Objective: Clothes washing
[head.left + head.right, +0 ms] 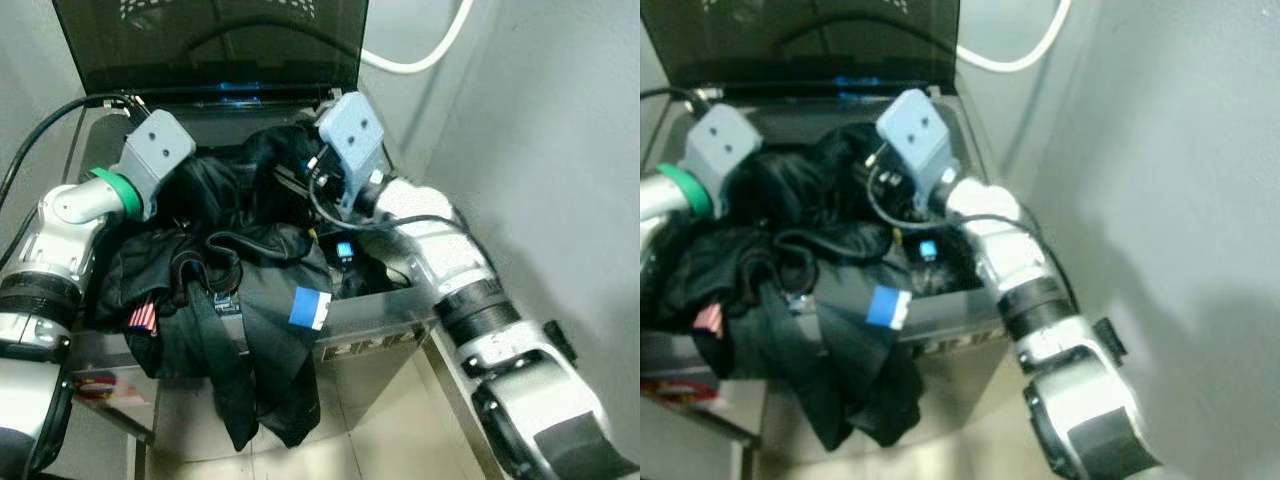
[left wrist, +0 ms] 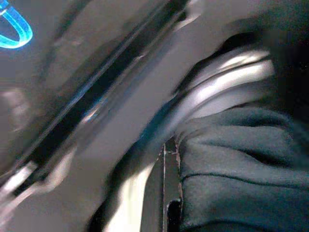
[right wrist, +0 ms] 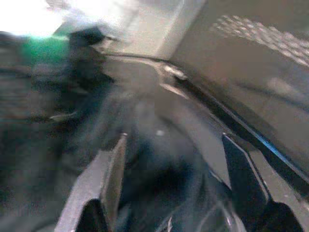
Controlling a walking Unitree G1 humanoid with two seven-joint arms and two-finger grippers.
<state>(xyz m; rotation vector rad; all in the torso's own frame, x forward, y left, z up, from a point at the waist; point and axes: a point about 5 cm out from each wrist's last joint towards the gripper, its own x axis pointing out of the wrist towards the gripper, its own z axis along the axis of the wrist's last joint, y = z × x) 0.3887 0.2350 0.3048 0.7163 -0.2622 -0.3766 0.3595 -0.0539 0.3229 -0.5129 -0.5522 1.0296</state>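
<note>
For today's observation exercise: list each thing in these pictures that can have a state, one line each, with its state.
Washing machine lid: raised, standing open.
Washing machine: top open, clothes piled in and over the front edge.
Dark clothes: heaped in the opening, partly hanging down the front.
Right tool: fingers apart, open, over the clothes.
Left tool: at the clothes by the drum rim; open or shut unclear.
White hose: hanging looped on the wall.

Grey wall [image 1: 560,150] to the right, plain and close. White hose [image 1: 425,55] curving across it near the top. Black cable [image 1: 40,130] looping at the left. Pale tiled floor [image 1: 380,420] below. Red-labelled item [image 1: 95,385] low at the left, too blurred to identify.
</note>
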